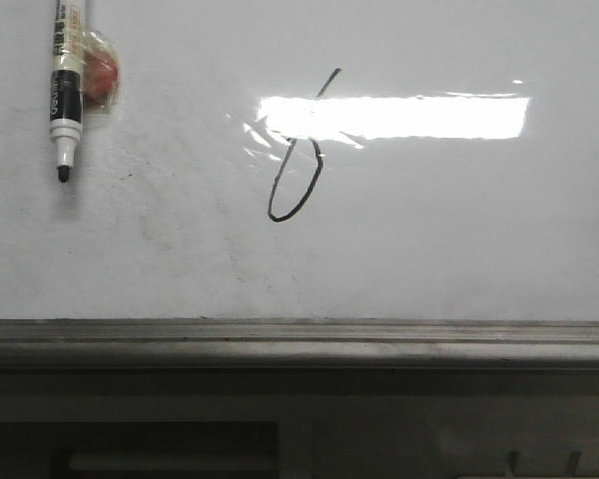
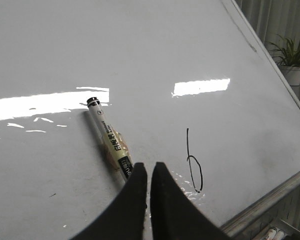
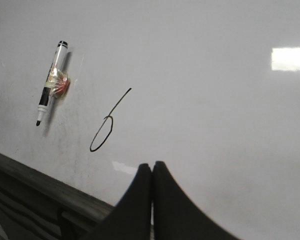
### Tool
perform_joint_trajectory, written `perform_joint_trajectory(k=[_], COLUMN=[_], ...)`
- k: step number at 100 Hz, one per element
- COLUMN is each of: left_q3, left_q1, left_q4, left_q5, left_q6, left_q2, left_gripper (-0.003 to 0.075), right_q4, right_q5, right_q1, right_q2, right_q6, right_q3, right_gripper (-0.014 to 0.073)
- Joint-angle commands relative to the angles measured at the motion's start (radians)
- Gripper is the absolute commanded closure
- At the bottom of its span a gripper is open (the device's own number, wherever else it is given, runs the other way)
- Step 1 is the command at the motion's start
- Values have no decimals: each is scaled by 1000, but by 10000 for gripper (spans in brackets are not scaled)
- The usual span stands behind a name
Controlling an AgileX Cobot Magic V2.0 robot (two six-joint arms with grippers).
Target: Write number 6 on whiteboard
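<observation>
The whiteboard (image 1: 459, 239) fills most of every view. The number 6 (image 1: 298, 175) is a thin, slanted black line with a narrow loop near the board's middle. It also shows in the left wrist view (image 2: 194, 172) and the right wrist view (image 3: 104, 131). An uncapped black-and-white marker (image 1: 65, 90) with tape and a red blob lies on the board at the far left, free of any gripper. My left gripper (image 2: 149, 167) is shut and empty, its tips just in front of the marker (image 2: 109, 140). My right gripper (image 3: 152, 165) is shut and empty, to the right of the 6.
A grey metal strip (image 1: 299, 334) runs along the board's near edge, with a dark tray area below it. A bright glare patch (image 1: 399, 115) crosses the 6's tail. A potted plant (image 2: 290, 60) stands beyond the board's side edge.
</observation>
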State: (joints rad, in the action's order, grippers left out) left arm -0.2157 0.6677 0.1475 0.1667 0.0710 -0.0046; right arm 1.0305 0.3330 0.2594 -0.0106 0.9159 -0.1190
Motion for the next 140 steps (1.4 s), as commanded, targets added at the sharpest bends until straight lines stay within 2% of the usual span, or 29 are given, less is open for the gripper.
perform_joint_trajectory(k=[1, 94, 103, 117, 127, 140], left_q3=[-26, -7, 27, 105, 165, 237], left_q1=[-1, -16, -77, -244, -381, -505], left_q4=[14, -5, -34, -27, -27, -27], left_q5=[-87, -79, -77, -91, -149, -223], left_q6=[-1, -1, -1, -10, -10, -14], left_q2=[-26, -24, -24, -24, -24, -24], left_gripper=[740, 740, 740, 741, 740, 740], right_q4=[32, 32, 32, 32, 32, 32], right_q5=[-78, -87, -87, -87, -87, -87], right_q1=[-6, -6, -6, -6, -6, -6], right_q2=[-11, -11, -11, -11, -11, -11], right_q6=[11, 11, 11, 11, 11, 11], right_q3=[-25, -25, -25, -25, -25, -25], right_gripper=[659, 659, 659, 659, 659, 659])
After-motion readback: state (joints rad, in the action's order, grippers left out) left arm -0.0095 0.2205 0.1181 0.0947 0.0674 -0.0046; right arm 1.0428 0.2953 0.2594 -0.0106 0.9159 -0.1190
